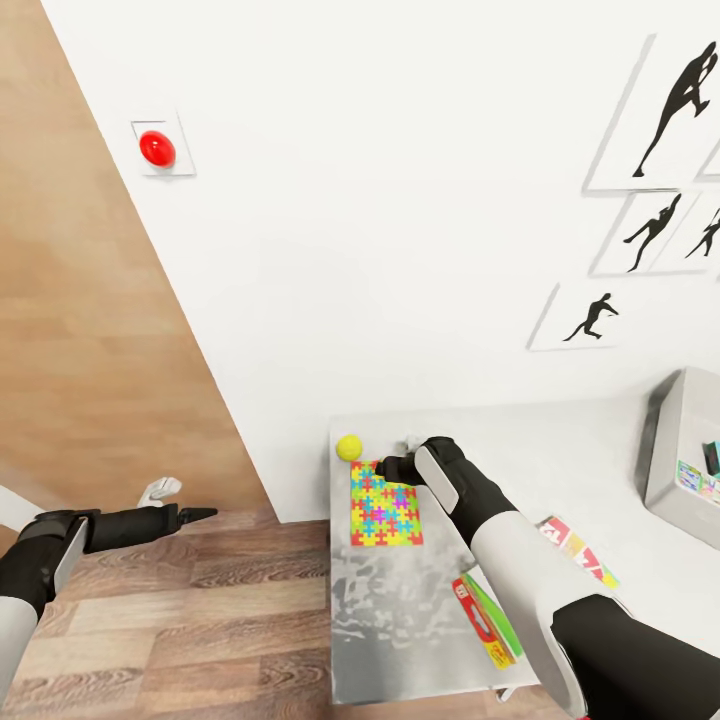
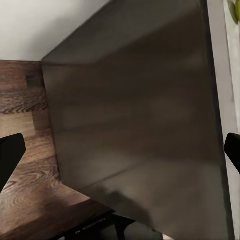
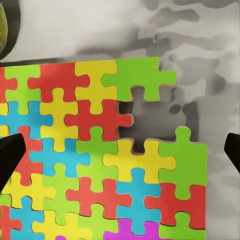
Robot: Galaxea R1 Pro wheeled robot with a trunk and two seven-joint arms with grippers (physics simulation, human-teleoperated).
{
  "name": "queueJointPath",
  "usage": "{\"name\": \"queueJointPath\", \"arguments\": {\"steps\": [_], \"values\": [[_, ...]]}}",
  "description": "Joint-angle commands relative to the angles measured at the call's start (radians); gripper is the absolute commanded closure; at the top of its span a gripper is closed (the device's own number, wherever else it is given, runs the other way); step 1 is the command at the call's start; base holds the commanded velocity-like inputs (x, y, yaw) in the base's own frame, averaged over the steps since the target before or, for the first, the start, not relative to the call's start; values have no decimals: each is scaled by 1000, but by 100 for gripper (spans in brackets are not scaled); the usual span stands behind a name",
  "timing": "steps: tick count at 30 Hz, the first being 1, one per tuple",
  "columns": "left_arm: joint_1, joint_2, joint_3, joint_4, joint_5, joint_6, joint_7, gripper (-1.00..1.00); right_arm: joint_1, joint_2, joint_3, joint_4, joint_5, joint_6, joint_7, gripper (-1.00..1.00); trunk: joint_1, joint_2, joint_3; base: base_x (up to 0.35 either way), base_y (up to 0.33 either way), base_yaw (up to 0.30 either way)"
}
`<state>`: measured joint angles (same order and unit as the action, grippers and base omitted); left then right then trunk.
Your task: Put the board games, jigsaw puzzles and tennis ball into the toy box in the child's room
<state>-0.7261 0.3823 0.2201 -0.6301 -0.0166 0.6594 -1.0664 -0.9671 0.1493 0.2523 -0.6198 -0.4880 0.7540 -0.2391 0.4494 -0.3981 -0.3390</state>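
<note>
A jigsaw puzzle [image 1: 385, 503] lies flat near the left end of the table [image 1: 400, 600], with the yellow tennis ball [image 1: 348, 447] just beyond its far left corner. My right gripper [image 1: 388, 468] hovers over the puzzle's far edge, open. In the right wrist view the puzzle [image 3: 100, 160] lies close below the open gripper [image 3: 120, 160], and the ball [image 3: 4, 25] is at the edge. A red-and-green board game [image 1: 485, 620] lies near the table's front, and another board game [image 1: 578, 548] is partly hidden by my right arm. The toy box [image 1: 665, 450] stands at the right. My left gripper [image 1: 205, 514] hangs open over the floor.
The white wall runs along the table's far edge, with black silhouette pictures [image 1: 660, 110] and a red round fitting [image 1: 157, 149]. Wood floor [image 1: 200, 620] lies left of the table. The left wrist view faces the table's dark side panel [image 2: 135, 115]. Colourful flat items lie in the toy box.
</note>
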Motion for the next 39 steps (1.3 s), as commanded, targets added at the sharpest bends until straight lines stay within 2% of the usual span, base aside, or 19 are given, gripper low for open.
{"name": "queueJointPath", "arguments": {"steps": [1,23,39], "values": [[-1,0,3,0,-2,9,-4,-100,-1,-1,4,-1,-11,2,-9,-100,1,-2,-2,14,9,0],[0,-2,2,0,-2,8,-5,-100,-1,-1,4,-1,-11,2,-9,-100,1,-2,-2,67,1,0],[-1,-2,2,0,-2,9,-4,-100,1,-1,4,-1,-11,2,-9,-100,1,-2,-2,-2,23,0]]}}
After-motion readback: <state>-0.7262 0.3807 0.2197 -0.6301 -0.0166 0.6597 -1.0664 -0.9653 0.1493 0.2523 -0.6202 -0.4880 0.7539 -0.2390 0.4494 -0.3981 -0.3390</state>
